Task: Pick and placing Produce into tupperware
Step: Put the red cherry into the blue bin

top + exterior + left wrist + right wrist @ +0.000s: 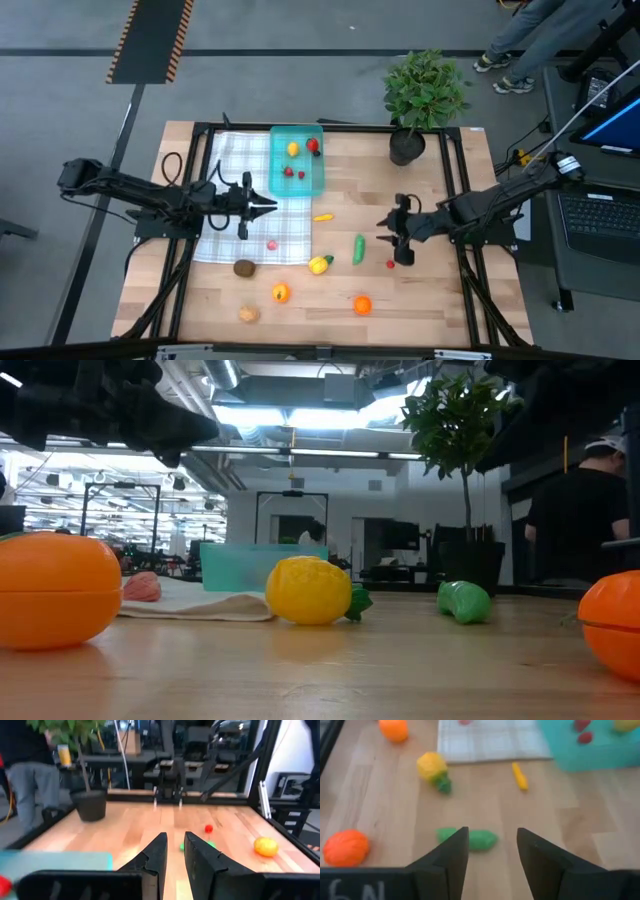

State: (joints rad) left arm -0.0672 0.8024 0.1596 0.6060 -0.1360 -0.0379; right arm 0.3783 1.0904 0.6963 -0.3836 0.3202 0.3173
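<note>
my right gripper [490, 851] hangs spread and empty beside the green piece [468, 839], apart from the tupperware [297, 160]; my left gripper [173, 851] narrowly parted, empty.

The only writing that shows is a pair of pale hand-drawn characters on the dark body of the right tool [490, 851], at the near edge of the right wrist view; they look like "6N", though the lower part is cut off, so the reading is uncertain. No label, brand, number or sign can be read elsewhere: the lit screen [617, 127] beside the counter is too small to make out.
</note>
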